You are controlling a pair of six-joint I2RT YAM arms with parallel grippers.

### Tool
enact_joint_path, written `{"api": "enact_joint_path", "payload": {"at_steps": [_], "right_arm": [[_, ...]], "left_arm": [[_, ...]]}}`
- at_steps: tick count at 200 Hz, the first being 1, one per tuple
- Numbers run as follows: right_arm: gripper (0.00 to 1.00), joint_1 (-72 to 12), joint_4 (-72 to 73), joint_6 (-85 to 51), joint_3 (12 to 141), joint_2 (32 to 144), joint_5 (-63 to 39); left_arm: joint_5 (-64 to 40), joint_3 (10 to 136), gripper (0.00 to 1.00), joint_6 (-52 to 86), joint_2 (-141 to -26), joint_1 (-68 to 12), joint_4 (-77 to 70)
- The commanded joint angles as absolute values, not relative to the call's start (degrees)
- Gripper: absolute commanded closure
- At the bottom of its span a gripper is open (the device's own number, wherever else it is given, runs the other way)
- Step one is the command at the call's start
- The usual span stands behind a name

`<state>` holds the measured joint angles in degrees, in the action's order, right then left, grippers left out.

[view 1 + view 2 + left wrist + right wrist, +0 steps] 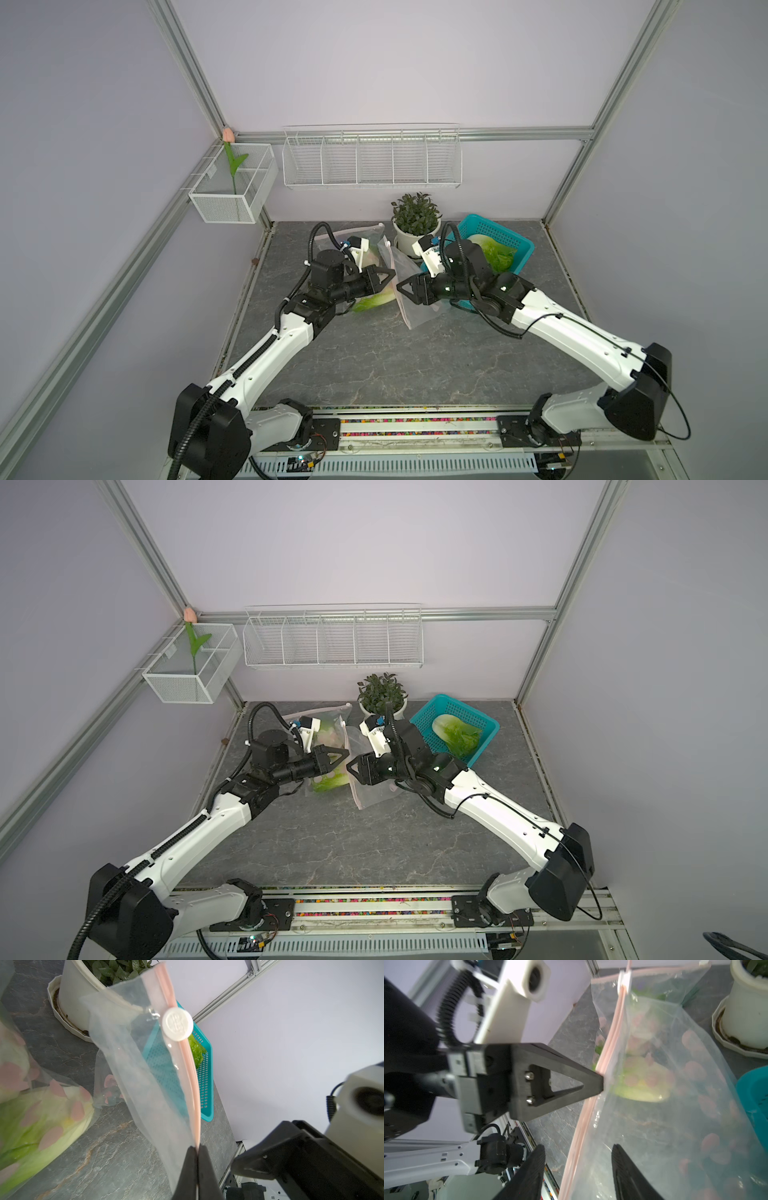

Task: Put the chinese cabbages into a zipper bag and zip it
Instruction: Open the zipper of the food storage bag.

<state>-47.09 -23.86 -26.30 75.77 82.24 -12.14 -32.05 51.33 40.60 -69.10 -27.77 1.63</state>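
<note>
The left gripper [196, 1153] is clamped shut on the pink zip strip [192, 1088] of a zipper bag [135, 1064], with the strip pinched between its black jaws partway along its length. The strip is held raised off the tabletop [374, 365], and the bag's frosted, clear panel hangs below it. A round white slider [177, 1023] is seated on the strip farther back, well apart from the pinch.

The right gripper [578, 1147] is set opposite the left one, tip toward tip in both top views. Its jaws are spread apart, and the near end of the same strip is seen running between them with neither finger shown pressing on it.

Two chinese cabbages [41, 1122] are seen lying on the table below and beside the left gripper, under clear film printed with pink spots. It cannot be told whether that film belongs to the held bag or to another one. The third chinese cabbage [457, 735] is seen lying in a teal basket [494, 230] behind the right arm. A potted plant [415, 214] in a white pot is placed between the bag and the basket, at the back of the table.
</note>
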Motion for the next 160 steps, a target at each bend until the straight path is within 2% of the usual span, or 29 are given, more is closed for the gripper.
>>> {"api": "enact_joint_path", "payload": {"at_steps": [1, 33, 64, 78, 116, 138, 160], "right_arm": [[0.49, -47.8, -30.2, -25.5, 78.0, 83.9, -11.8], [0.53, -47.9, -31.2, -24.8, 78.6, 85.9, -11.8], [0.66, -47.6, -31.0, -24.5, 78.3, 86.2, -11.1], [0.68, -47.6, -31.5, -24.2, 78.4, 86.5, -10.2], [0.9, -47.6, -30.6, -23.4, 77.9, 85.9, -8.4], [0.93, -47.5, -27.6, -25.0, 76.4, 83.7, -8.9], [0.93, -47.5, -25.6, -27.0, 75.8, 82.7, -10.5]], "left_arm": [[-33.3, 52.6, 1.0, 39.7, -68.9, -28.3, 1.3], [-33.3, 52.7, 1.0, 39.8, -68.8, -28.4, 1.4], [-33.6, 52.8, 1.0, 39.6, -68.7, -28.3, 1.6], [-33.6, 52.8, 1.0, 39.6, -68.6, -28.3, 1.8], [-32.3, 54.6, 1.0, 37.4, -67.2, -28.3, 7.3], [-27.5, 55.4, 0.8, 35.1, -64.8, -28.3, 14.3], [-27.5, 52.4, 0.65, 36.2, -63.9, -28.3, 11.7]]}}
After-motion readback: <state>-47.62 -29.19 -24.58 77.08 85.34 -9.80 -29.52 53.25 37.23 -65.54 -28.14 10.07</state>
